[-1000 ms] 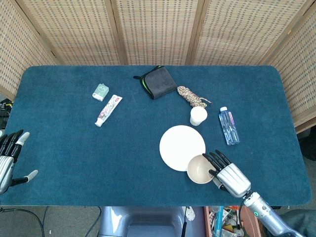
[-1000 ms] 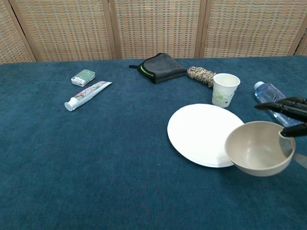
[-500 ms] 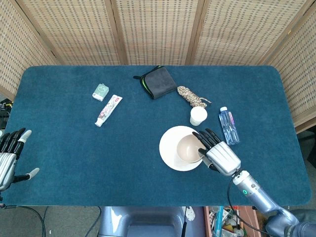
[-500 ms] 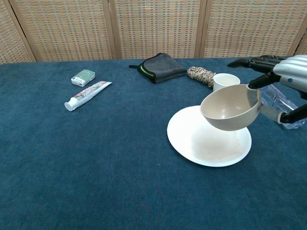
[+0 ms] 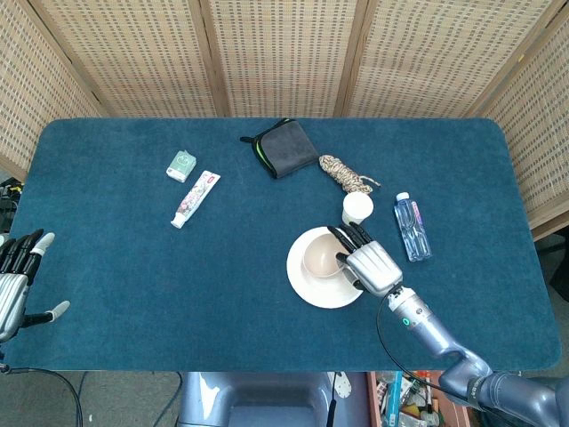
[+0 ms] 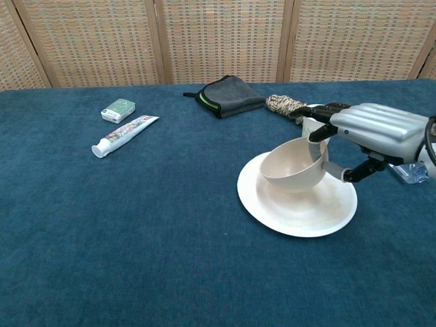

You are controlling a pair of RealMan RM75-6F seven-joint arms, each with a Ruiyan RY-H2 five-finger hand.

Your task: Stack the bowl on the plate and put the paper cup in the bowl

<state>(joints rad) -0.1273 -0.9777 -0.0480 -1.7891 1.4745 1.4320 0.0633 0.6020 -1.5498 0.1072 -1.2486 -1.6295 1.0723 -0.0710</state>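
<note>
A beige bowl [image 5: 318, 257] [image 6: 287, 169] hangs just above the white plate [image 5: 313, 293] [image 6: 300, 214], pinched at its rim by my right hand [image 5: 364, 261] [image 6: 371, 133]. In the chest view the bowl's base is close over the plate's middle; I cannot tell whether they touch. The white paper cup [image 5: 357, 208] stands upright just behind the plate; in the chest view the hand hides most of the cup. My left hand [image 5: 20, 283] hovers at the table's near left edge, fingers spread, holding nothing.
A clear water bottle [image 5: 412, 228] lies right of the cup. A coiled rope [image 5: 345, 173] [image 6: 285, 105] and a folded dark cloth [image 5: 284, 148] [image 6: 228, 94] lie behind the plate. A toothpaste tube [image 5: 195, 198] [image 6: 125, 135] and small green box [image 5: 181, 165] [image 6: 118, 109] sit far left.
My right hand lifted the bowl from the table beside the plate, carried it left and away from me, and lowered it over the plate's middle. The left hand stayed put.
</note>
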